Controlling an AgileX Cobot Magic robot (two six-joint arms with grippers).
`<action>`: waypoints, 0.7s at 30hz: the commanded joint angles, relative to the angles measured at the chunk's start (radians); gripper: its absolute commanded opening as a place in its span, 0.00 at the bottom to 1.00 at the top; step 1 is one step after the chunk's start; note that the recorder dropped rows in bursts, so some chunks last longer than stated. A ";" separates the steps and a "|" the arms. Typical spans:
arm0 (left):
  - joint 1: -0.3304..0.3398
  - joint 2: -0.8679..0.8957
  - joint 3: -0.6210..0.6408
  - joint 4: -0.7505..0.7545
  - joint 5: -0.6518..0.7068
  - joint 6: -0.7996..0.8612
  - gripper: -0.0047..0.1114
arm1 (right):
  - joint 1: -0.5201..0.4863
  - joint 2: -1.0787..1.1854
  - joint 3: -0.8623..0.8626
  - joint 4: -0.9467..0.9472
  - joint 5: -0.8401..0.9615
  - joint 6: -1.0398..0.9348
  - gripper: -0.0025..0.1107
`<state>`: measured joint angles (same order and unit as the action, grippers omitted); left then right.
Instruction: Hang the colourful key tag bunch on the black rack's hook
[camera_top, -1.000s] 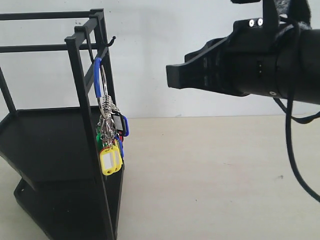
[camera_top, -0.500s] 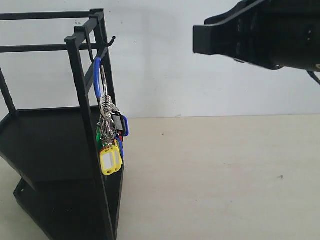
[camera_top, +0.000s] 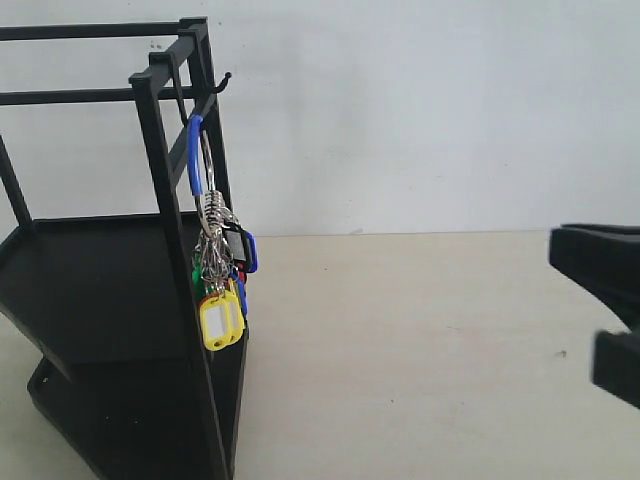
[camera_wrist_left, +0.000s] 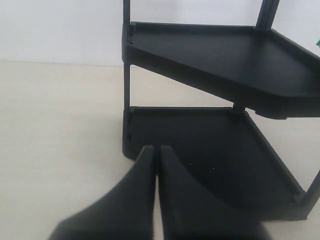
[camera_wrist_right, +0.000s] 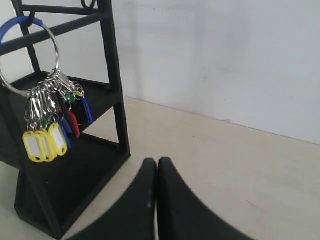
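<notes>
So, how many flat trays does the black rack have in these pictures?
2. The upper tray is at about the height of the hanging colourful key tag bunch. The lower tray lies directly beneath it, down by the table. No further tray shows.

White wall (camera_top: 420, 120) behind a pale beige tabletop (camera_top: 400, 350).
The wall is plain and evenly lit, meeting the tabletop's far edge in a straight line. The tabletop is matt, with a few small dark specks.
</notes>
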<state>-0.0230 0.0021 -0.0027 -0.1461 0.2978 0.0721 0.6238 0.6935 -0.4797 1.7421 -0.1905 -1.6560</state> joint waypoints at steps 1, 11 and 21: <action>0.002 -0.002 0.003 0.005 -0.009 0.003 0.08 | -0.089 -0.161 0.110 0.002 0.015 0.055 0.02; 0.002 -0.002 0.003 0.005 -0.009 0.003 0.08 | -0.387 -0.458 0.251 0.002 0.020 0.190 0.02; 0.002 -0.002 0.003 0.005 -0.009 0.003 0.08 | -0.519 -0.555 0.317 0.002 0.158 0.236 0.02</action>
<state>-0.0230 0.0021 -0.0027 -0.1461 0.2978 0.0721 0.1097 0.1416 -0.1663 1.7454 -0.0873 -1.4273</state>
